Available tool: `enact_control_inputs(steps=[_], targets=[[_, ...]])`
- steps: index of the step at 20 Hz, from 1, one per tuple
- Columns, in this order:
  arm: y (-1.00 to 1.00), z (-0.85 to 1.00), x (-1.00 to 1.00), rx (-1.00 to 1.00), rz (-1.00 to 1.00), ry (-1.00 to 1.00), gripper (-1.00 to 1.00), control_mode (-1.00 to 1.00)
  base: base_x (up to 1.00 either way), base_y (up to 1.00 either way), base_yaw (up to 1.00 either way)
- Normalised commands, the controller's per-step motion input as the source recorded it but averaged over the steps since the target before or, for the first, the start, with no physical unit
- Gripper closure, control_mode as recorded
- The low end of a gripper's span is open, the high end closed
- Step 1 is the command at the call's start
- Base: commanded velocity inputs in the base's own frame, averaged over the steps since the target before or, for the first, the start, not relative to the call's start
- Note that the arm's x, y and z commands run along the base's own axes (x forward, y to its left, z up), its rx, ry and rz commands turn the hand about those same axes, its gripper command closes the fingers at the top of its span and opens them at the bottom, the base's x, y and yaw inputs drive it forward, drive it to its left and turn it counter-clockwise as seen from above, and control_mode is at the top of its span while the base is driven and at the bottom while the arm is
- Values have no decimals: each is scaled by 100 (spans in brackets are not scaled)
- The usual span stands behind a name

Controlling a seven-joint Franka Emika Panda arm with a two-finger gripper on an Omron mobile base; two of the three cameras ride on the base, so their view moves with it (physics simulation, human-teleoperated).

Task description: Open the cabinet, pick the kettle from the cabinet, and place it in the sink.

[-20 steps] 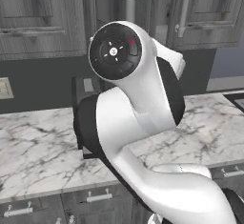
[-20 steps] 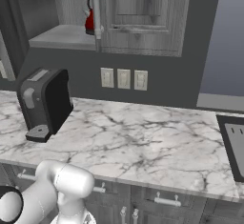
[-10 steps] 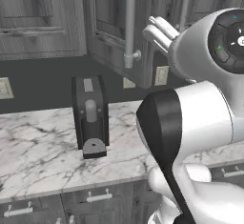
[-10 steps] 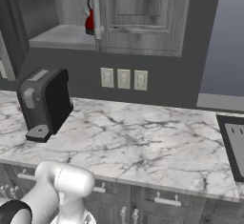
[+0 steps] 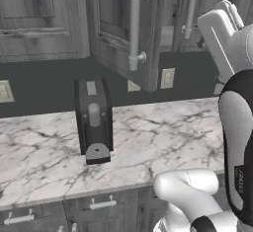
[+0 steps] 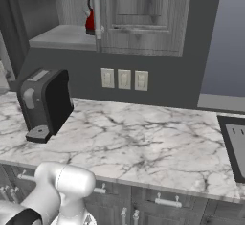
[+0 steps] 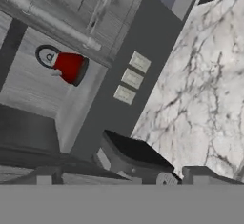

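Observation:
The cabinet's left door (image 5: 121,33) stands swung out toward me, its silver bar handle (image 5: 134,23) in front. The right door (image 6: 143,13) is shut. The small red kettle (image 6: 89,20) stands on the open shelf, partly behind the shut door's bar handle (image 6: 97,8). In the hand view, which is rolled, the kettle (image 7: 69,67) sits upper left, well away from my gripper (image 7: 123,176). Its fingertips (image 7: 45,175) are wide apart with nothing between them, so it is open. A corner of the black sink (image 6: 234,142) shows at the right edge.
A black coffee machine (image 6: 45,102) stands on the white marble counter (image 6: 143,142) below the open compartment. Three wall outlets (image 6: 124,79) sit on the dark backsplash. My white arm (image 5: 237,127) rises along the right of the left base view.
My arm has swung from the middle of the left base view to its right side, uncovering the coffee machine and the open door. The kettle and the doors have not moved.

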Motion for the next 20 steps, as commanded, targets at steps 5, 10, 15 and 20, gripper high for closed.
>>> enact_control_inputs(steps=[5,10,15,20], targets=[[-39,-3,18,33,18,6,-100,-100,0,0,0],[-24,-2,30,30,19,17,-100,-100,0,0,0],[14,-14,37,10,21,10,-100,-100,0,0,0],[14,-12,45,11,20,2,-100,-100,0,0,0]])
